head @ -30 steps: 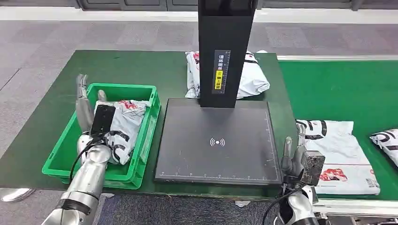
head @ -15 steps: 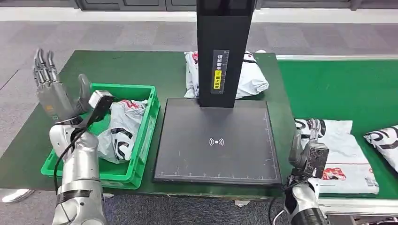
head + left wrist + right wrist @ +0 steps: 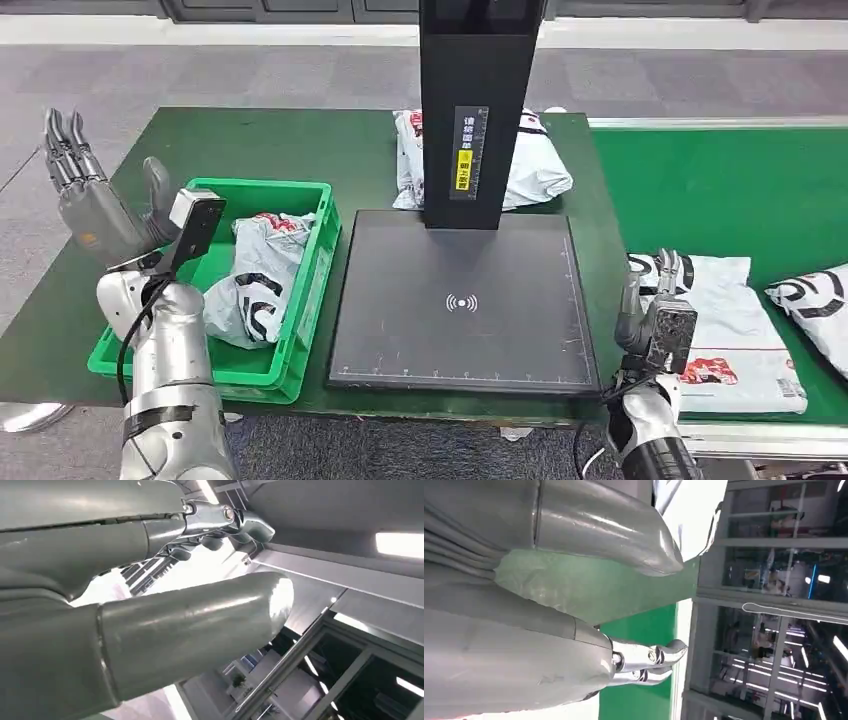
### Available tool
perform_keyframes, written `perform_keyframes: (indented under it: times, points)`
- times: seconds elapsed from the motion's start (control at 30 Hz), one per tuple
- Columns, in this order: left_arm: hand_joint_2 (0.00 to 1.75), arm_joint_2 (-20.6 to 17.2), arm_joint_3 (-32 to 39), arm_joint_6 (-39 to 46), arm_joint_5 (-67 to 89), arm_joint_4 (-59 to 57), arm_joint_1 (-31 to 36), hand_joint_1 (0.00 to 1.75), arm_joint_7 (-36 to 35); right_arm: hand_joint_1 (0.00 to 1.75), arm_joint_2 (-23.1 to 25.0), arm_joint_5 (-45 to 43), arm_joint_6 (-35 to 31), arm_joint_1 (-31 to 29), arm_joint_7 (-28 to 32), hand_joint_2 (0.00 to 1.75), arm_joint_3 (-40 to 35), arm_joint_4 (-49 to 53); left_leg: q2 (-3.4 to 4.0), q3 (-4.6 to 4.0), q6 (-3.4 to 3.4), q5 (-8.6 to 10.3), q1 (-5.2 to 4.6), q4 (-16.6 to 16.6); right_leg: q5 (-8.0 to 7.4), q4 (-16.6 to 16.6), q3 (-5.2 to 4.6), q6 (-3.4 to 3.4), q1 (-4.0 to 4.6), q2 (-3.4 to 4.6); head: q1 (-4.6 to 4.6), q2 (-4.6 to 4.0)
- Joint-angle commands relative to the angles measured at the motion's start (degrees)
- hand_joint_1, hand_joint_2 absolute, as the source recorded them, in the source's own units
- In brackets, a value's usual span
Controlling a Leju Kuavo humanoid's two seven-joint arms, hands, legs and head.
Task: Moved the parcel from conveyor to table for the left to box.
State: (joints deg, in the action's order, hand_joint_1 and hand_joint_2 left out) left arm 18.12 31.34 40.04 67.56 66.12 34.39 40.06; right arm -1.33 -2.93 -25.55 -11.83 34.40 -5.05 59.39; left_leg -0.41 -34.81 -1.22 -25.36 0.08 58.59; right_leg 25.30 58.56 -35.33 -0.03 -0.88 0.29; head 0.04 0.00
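Parcel [image 3: 715,325] lies flat at the conveyor [image 3: 740,190] near edge, just beside the table [image 3: 300,150]. Right hand [image 3: 650,300] stands at its table-side edge, fingers apart, holding nothing. Left hand [image 3: 95,195] is raised beside the green bin [image 3: 300,300], fingers spread, empty.

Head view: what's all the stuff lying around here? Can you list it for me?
Bin: one, green, left side of the table.
Parcel in bin: one, white-grey with black and red print.
Scanner pad: one, black, table centre.
Black post: one, upright behind the pad.
Parcel behind post: one, white.
Conveyor parcels: two, white; one by the right hand, one at the picture's right edge.
Table: one, dark green.
Conveyor: one, bright green.
Left hand: raised, open.
Right hand: open, beside the conveyor parcel.
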Motion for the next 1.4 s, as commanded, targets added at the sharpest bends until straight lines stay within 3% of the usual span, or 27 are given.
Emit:
perform_keyframes:
  times: [0.03,0.73,0.77,0.8,0.83,0.87,0.9,0.93,1.0,1.03,1.07,1.1,1.13,1.2,1.23,1.3,1.4]
  points:
    - [0.0,0.55,3.27,-0.04,0.02,-1.84,2.47,0.0,-0.06,0.0,0.03,-0.04,0.28,-2.42,0.02,0.0,3.27,-5.72,-0.01,0.11,0.02,0.01,0.07,-0.1,-0.03,-0.17,0.17,-0.02,0.08,-0.07,0.0,-0.02]
    - [0.0,0.55,3.27,-0.04,0.02,-1.84,2.47,0.0,-0.06,0.0,0.03,-0.04,0.28,-2.42,0.02,0.0,3.27,-5.72,0.02,0.16,0.03,0.01,0.07,-0.13,-0.05,-0.22,0.21,-0.02,0.09,-0.05,0.0,0.0]
    - [1.75,0.55,3.27,-0.04,0.02,-1.84,2.47,0.0,-0.06,0.0,0.03,-0.04,0.28,-2.42,0.02,1.75,3.27,-5.72,0.0,0.08,0.01,-0.01,0.06,-0.04,-0.01,-0.1,0.12,-0.01,0.07,-0.05,0.0,-0.02]
    - [1.75,1.88,-13.43,-21.64,-21.58,-22.53,-4.48,0.0,-5.04,0.0,-8.38,21.56,-14.3,-6.32,-21.58,1.75,7.95,-23.66,-0.01,0.12,0.02,0.0,0.08,-0.09,-0.03,-0.17,0.18,-0.01,0.1,-0.07,0.0,0.0]
    - [1.75,1.88,-42.23,-33.62,-49.16,-27.96,-10.72,0.0,-3.84,0.0,-13.35,35.72,-12.6,-9.33,-31.67,1.75,14.12,-34.96,-0.01,0.06,0.01,-0.01,0.04,-0.03,0.0,-0.08,0.1,-0.01,0.05,-0.05,0.0,-0.02]
    - [1.75,1.88,-56.17,-25.94,-59.22,-31.63,-10.52,0.0,-2.08,0.0,-14.86,35.19,-11.96,-10.75,-26.82,1.75,16.95,-39.31,0.0,0.13,0.02,0.0,0.06,-0.09,-0.02,-0.16,0.18,-0.01,0.07,-0.06,0.0,-0.02]
    - [1.75,1.88,-60.89,-23.35,-63.69,-33.23,-9.97,0.0,-1.13,0.0,-15.18,35.44,-11.68,-11.08,-25.38,1.75,18.11,-40.38,-1.07,0.45,0.16,0.23,-0.13,-0.43,0.11,-0.45,0.84,0.14,-0.12,-1.11,0.0,-0.02]
    - [1.75,1.88,-61.76,-22.76,-64.84,-34.58,-8.99,0.0,-0.75,0.0,-14.91,36.09,-11.85,-11.35,-25.67,1.75,18.3,-40.46,-2.04,0.43,0.27,0.42,-0.08,-0.44,0.18,-0.83,0.96,0.25,-0.06,-2.1,0.02,-0.02]
    - [1.75,0.37,-61.63,-24.12,-65.79,-34.73,-7.41,0.0,-0.79,0.0,-13.61,37.4,-12.5,-11.83,-26.98,1.75,18.14,-40.0,-1.53,0.46,0.39,0.14,-0.55,-0.07,0.27,-0.32,0.59,0.36,-0.46,-1.59,-0.22,-0.02]
    - [1.75,-0.69,-61.49,-25.06,-66.35,-33.71,-7.12,0.0,-1.41,0.0,-12.98,38.38,-12.56,-11.96,-28.06,1.75,18.14,-39.42,-1.53,0.34,0.79,-0.03,-0.4,0.08,0.43,-0.45,0.84,0.82,-0.38,-1.6,-0.06,-0.02]
    - [1.75,-1.12,-61.43,-25.26,-66.42,-33.38,-6.91,0.0,-1.53,0.0,-12.71,38.65,-12.74,-12.01,-28.36,1.75,18.16,-39.27,-1.36,0.25,0.82,-0.15,-0.35,0.29,0.52,-0.24,0.38,0.81,-0.32,-1.31,-0.05,-0.02]
    - [1.75,-1.3,-61.37,-25.32,-66.45,-33.25,-6.81,0.0,-1.59,0.0,-12.61,38.75,-12.8,-12.05,-28.47,1.75,18.15,-39.2,-0.8,0.83,0.79,-0.19,-0.42,-0.16,0.36,-0.65,0.88,0.76,-0.39,-0.83,0.09,-0.02]
    - [1.75,-1.56,-61.32,-25.67,-66.62,-32.69,-6.88,0.0,-1.83,0.0,-12.47,39.08,-12.71,-12.11,-28.97,1.75,18.21,-39.06,-0.7,0.81,0.78,-0.19,-0.54,-0.22,0.34,-0.56,0.93,0.71,-0.53,-0.75,0.11,-0.02]
    - [1.75,-1.73,-61.36,-25.86,-66.67,-32.17,-6.93,0.0,-2.29,0.0,-12.35,39.28,-12.69,-11.91,-29.03,1.75,18.52,-38.71,0.01,0.39,0.84,-0.57,-0.56,-0.08,0.19,-0.48,1.35,0.76,-0.58,0.01,0.13,-0.02]
    - [1.75,-1.63,-61.44,-25.86,-66.64,-32.11,-7.0,0.0,-2.4,0.0,-12.38,39.34,-12.69,-11.89,-29.16,1.75,18.65,-38.69,0.16,0.16,0.77,-0.66,-0.53,0.07,0.19,-0.34,0.96,0.75,-0.55,0.24,0.07,-0.02]
    - [1.75,-1.64,-61.68,-25.88,-66.69,-31.7,-7.09,0.0,-2.9,0.0,-12.35,40.51,-12.4,-11.54,-29.24,1.75,20.06,-38.22,0.25,0.68,0.76,-0.6,-0.51,-0.06,0.14,-0.55,0.87,0.72,-0.51,0.25,0.09,-0.02]
    - [1.75,-1.61,-61.68,-25.82,-66.72,-31.73,-7.05,0.0,-2.9,0.0,-12.62,40.77,-12.09,-11.54,-29.21,1.75,20.23,-38.28,0.07,0.43,0.86,-0.45,-0.49,0.09,0.11,-0.41,0.69,0.79,-0.5,0.05,0.07,-0.02]
